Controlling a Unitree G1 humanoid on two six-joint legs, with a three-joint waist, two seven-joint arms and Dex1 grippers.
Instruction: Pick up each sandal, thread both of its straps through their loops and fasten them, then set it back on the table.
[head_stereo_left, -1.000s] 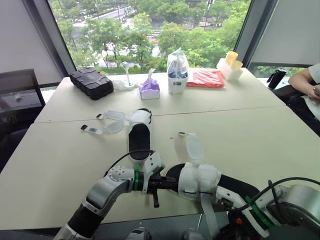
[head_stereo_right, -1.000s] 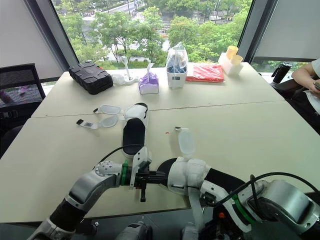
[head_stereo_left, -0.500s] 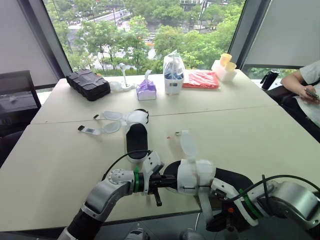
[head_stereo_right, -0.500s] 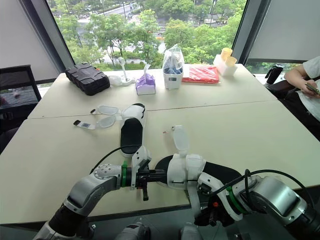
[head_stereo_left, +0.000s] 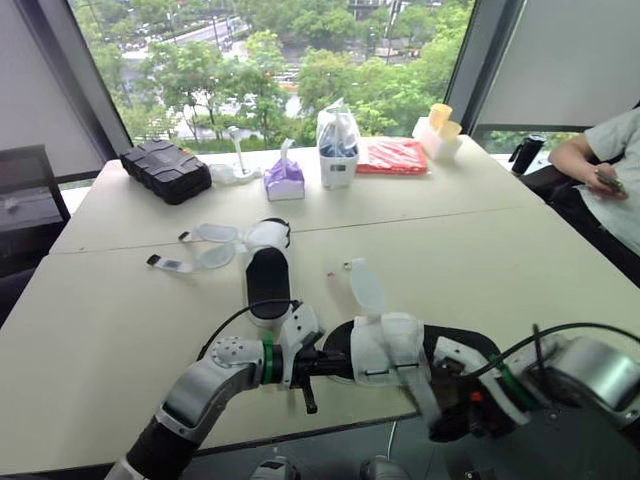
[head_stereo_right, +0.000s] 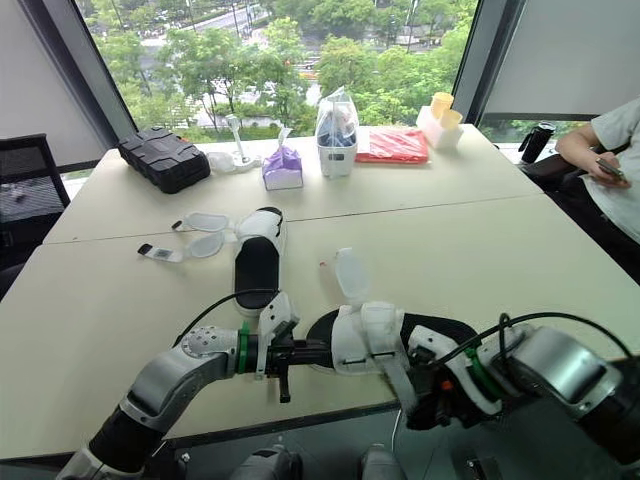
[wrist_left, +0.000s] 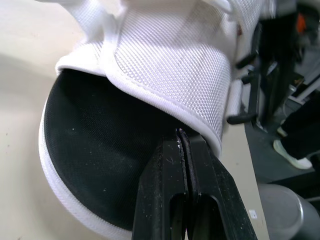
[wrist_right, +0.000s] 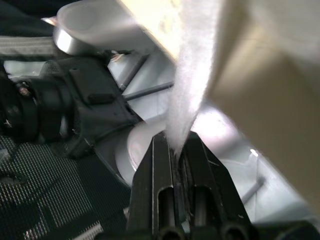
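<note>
An office meeting room: pale tables (head_stereo_right: 480, 200), a black chair (head_stereo_right: 22, 170), tall windows (head_stereo_right: 200, 50) over trees.

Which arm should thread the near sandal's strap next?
Right. The right gripper is shut on the white strap, so it can guide the strap to its loop. The left gripper pinches the near sandal at its mesh upper, steadying it.

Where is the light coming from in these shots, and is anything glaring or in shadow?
Head views: daylight enters through the windows behind the table, lighting its top evenly. Left wrist view: the sandal shows bright white mesh over a dark black footbed. Right wrist view: the strap is backlit by a bright patch just beyond the fingers.
</note>
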